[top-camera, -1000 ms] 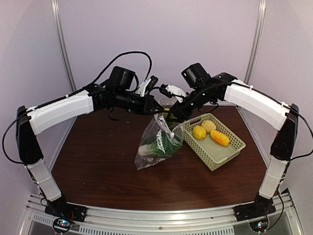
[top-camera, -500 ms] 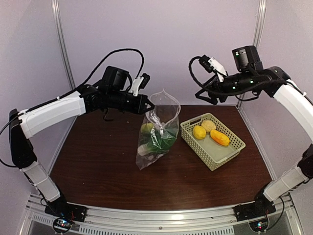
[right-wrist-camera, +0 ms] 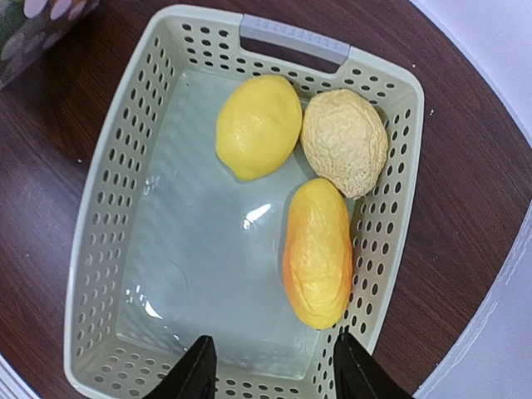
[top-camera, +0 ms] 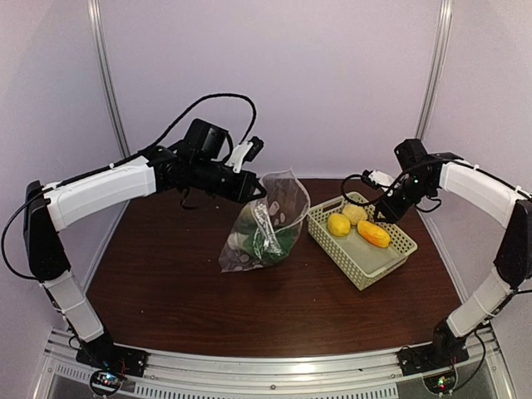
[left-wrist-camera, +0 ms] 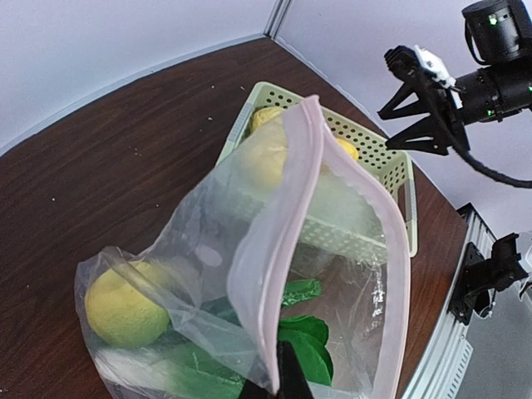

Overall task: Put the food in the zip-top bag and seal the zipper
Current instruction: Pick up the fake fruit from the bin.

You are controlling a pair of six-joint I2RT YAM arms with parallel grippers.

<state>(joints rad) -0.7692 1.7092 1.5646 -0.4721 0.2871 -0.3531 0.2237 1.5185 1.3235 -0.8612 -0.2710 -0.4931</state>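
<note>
While the left tool [left-wrist-camera: 268, 384] pinches the limp bag [top-camera: 264, 226], the right tool [right-wrist-camera: 274, 370] hangs open. The lemon [right-wrist-camera: 258, 125] looks slick; grip its middle.

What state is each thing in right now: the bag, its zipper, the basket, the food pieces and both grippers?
zip-top bag: held up by its rim, mouth open.
zipper: unsealed.
left gripper: shut on the bag's rim.
right gripper: open, empty, above the basket.
basket: holds three pieces.
lemon, potato, orange piece: lying in the basket.
bagged lemon, green vegetable: inside the bag.
</note>
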